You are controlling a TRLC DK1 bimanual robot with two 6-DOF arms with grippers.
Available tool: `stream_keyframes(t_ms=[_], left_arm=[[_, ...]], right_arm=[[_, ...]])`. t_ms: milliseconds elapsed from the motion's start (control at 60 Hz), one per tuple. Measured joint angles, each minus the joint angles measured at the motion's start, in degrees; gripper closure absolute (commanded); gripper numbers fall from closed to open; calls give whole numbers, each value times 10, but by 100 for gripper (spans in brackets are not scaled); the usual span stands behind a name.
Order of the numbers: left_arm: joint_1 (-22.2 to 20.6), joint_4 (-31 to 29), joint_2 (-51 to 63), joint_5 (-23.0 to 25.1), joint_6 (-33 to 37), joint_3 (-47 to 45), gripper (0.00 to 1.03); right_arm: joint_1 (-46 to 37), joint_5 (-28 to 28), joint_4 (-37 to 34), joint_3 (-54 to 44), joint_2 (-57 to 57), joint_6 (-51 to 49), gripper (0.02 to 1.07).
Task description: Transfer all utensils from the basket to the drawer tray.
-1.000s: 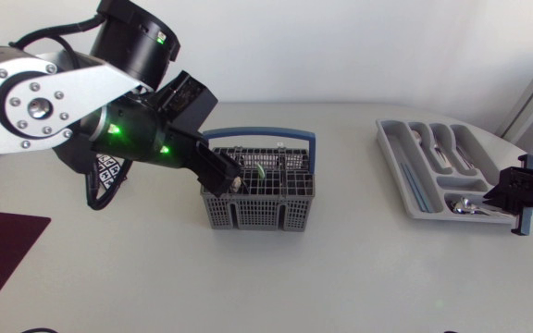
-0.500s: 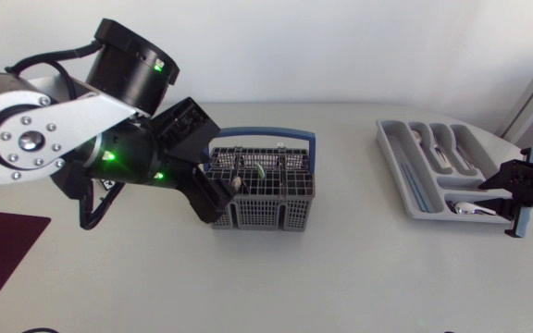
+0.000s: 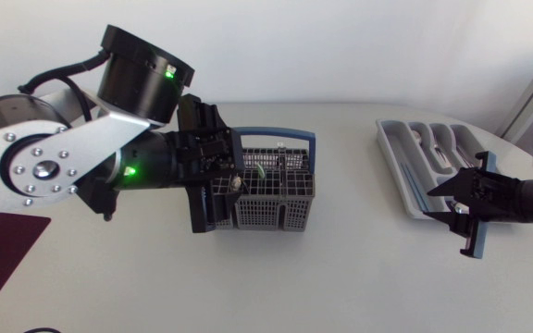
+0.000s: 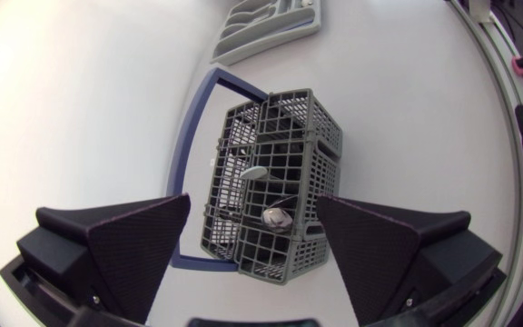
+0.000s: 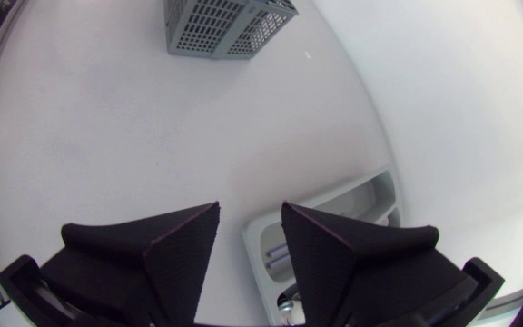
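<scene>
**Utensils in basket, both end effectors spread**

Utensils (image 4: 277,216) stand in the compartments of the grey mesh basket (image 3: 262,190), which sits near the middle of the bench (image 3: 340,268) with its blue handle folded towards the far side. In the left wrist view you see one metal end and one pale green end showing above the mesh, one of them a spoon bowl.

Note the left end effector (image 3: 225,185): it is over the basket's left end, fingers spread wide and gripping nothing. The basket shows between them in the left wrist view. You cannot tell whether either finger touches the mesh.

Locate the drawer tray (image 3: 405,176) at the right of the bench, well apart from the basket. Several pieces of cutlery (image 3: 438,148) lie in its slots.

Check the right end effector (image 3: 442,203): it sits at the tray's near end, fingers spread and carrying nothing.
</scene>
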Motion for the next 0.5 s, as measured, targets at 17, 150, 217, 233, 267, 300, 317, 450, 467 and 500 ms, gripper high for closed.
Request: stream_keyframes(t_ms=[17, 150, 217, 233, 267, 300, 317, 450, 467, 500], left_arm=[[-1, 1, 2, 0, 7, 0, 7], [-11, 3, 25, -2, 76, 0, 8], [-15, 3, 36, -2, 110, 0, 14], [-15, 3, 38, -2, 117, 0, 14], [-16, 3, 43, -2, 129, 0, 17], [-17, 3, 49, -2, 142, 0, 18], [-18, 3, 52, -2, 149, 0, 18], [-18, 3, 75, -3, 189, 2, 29], [-18, 2, 78, -4, 194, 3, 31], [-17, 2, 85, -4, 206, 6, 39]], right_arm=[[4, 0, 0, -3, -4, 4, 50], [39, 0, 0, -17, -25, 35, 50], [54, 0, 0, -22, -26, 50, 50], [57, 0, 0, -22, -26, 53, 50], [64, 0, 1, -24, -26, 60, 50], [72, 0, 3, -27, -26, 67, 50], [75, 0, 4, -28, -26, 69, 50], [111, 0, 18, -43, -28, 96, 50], [114, 0, 19, -44, -28, 98, 50], [124, 0, 23, -47, -28, 107, 50]])
